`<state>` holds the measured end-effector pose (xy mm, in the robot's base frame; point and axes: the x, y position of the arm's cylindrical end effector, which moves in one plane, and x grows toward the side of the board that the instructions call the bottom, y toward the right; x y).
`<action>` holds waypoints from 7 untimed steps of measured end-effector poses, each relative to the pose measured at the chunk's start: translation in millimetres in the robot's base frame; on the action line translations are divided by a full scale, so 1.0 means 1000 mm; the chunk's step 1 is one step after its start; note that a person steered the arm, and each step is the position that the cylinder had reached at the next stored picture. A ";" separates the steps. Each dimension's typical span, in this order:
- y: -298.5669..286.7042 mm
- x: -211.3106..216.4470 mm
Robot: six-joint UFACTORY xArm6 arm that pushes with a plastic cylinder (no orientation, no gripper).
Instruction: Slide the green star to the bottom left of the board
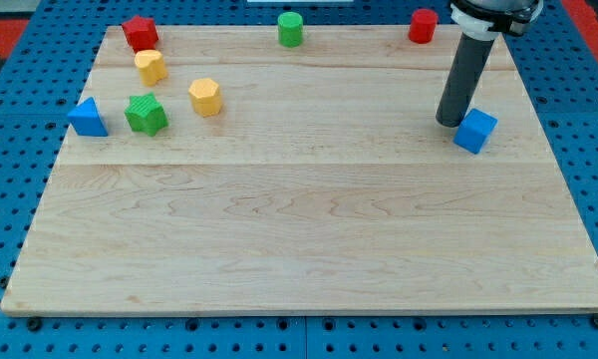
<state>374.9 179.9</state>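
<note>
The green star (146, 114) lies on the wooden board (309, 229) at the view's left, upper part. A blue triangular block (87, 118) sits just left of it. My tip (450, 122) is at the view's right, upper part, far from the star, right beside a blue cube (475, 131), which lies at its right.
A red star (140, 32) sits at the top left corner. A yellow block (150, 66) lies below it and a yellow hexagonal block (205, 97) lies right of the green star. A green cylinder (290, 29) and a red cylinder (423, 26) stand along the top edge.
</note>
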 end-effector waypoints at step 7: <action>-0.296 -0.090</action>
<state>284.7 -116.2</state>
